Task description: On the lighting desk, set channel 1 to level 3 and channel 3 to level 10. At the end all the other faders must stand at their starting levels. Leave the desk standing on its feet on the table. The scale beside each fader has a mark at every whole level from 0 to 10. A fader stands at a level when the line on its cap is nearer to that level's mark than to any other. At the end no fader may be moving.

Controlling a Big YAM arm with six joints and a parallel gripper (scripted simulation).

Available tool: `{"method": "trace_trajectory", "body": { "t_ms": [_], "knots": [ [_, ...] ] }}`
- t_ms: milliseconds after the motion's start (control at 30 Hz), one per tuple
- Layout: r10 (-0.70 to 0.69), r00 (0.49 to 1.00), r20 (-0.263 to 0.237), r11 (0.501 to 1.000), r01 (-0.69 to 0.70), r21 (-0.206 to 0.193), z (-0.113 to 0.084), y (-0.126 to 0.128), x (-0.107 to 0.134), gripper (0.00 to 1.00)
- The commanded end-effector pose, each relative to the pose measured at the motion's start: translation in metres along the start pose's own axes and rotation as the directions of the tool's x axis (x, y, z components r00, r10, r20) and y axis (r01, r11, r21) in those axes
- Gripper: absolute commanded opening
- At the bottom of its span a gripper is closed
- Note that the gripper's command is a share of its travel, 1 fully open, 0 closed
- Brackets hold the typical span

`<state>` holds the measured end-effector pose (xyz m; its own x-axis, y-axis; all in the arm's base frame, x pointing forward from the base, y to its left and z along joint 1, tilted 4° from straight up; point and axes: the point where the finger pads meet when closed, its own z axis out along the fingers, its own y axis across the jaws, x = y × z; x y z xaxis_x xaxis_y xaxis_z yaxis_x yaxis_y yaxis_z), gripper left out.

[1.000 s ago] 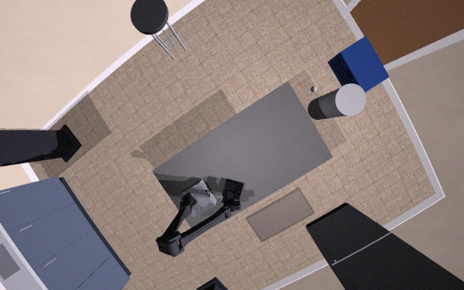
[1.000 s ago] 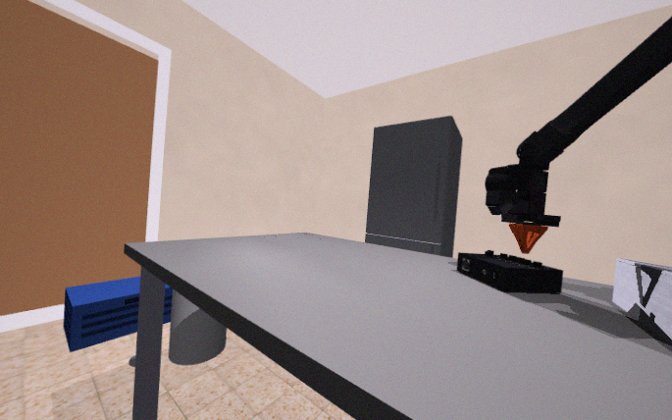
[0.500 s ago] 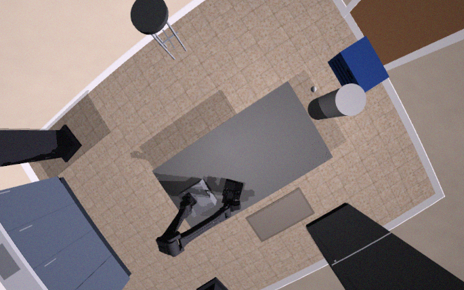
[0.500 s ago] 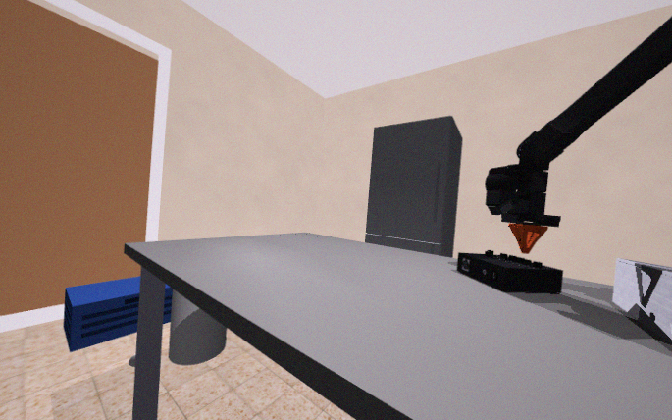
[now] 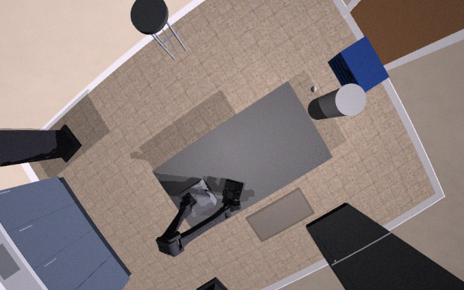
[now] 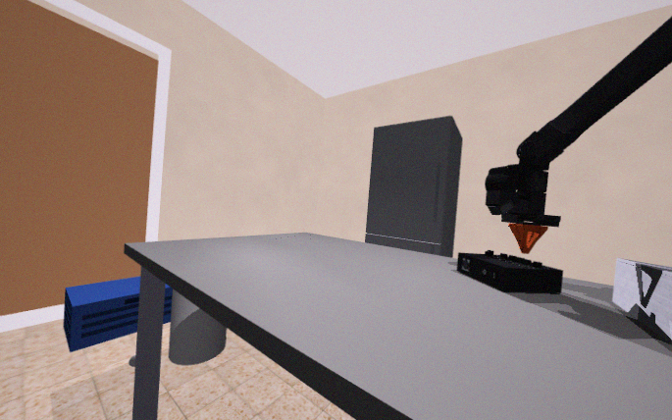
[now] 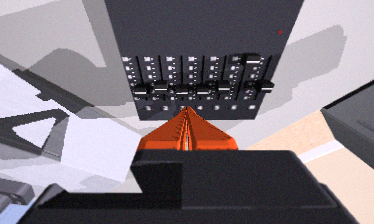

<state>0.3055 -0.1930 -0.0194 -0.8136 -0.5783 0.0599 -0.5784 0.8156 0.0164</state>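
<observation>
Fingers: orange gripper [image 7: 187, 131] pressed together, holding nothing.
Below tips: black rectangular lighting desk [image 7: 203, 30], fader caps [image 7: 182, 90] just ahead.
Left of fingers: white block [image 7: 95, 145] on grey table [image 6: 296, 297].

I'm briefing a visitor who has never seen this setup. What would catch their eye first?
Most striking are the bright orange jaws of the gripper, shut to a point and holding nothing, hanging just above the black lighting desk near the grey table's far end. In the wrist view, one fader cap stands well above the row of others. A blue crate sits on the floor beyond the table.
</observation>
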Motion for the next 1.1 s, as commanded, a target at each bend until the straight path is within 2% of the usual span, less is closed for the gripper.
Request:
{"method": "trace_trajectory", "body": {
  "t_ms": [0,133,233,400,500,1067],
  "knots": [
    [0.002,1.000,0.003,1.000,-0.002,-0.002,0.005,0.000,0.004,0.00],
    [0.002,1.000,0.005,1.000,-0.002,0.004,0.003,0.000,0.005,0.00],
    [0.002,1.000,0.015,1.000,-0.002,0.027,-0.006,-0.003,0.006,0.00],
    [0.002,1.000,0.014,1.000,-0.002,0.027,-0.006,0.000,0.010,0.00],
    [-0.002,1.000,0.008,1.000,0.002,0.013,0.000,0.003,0.010,0.00],
    [-0.003,1.000,0.007,1.000,0.002,0.012,0.000,0.004,0.009,0.00]
  ]
}}
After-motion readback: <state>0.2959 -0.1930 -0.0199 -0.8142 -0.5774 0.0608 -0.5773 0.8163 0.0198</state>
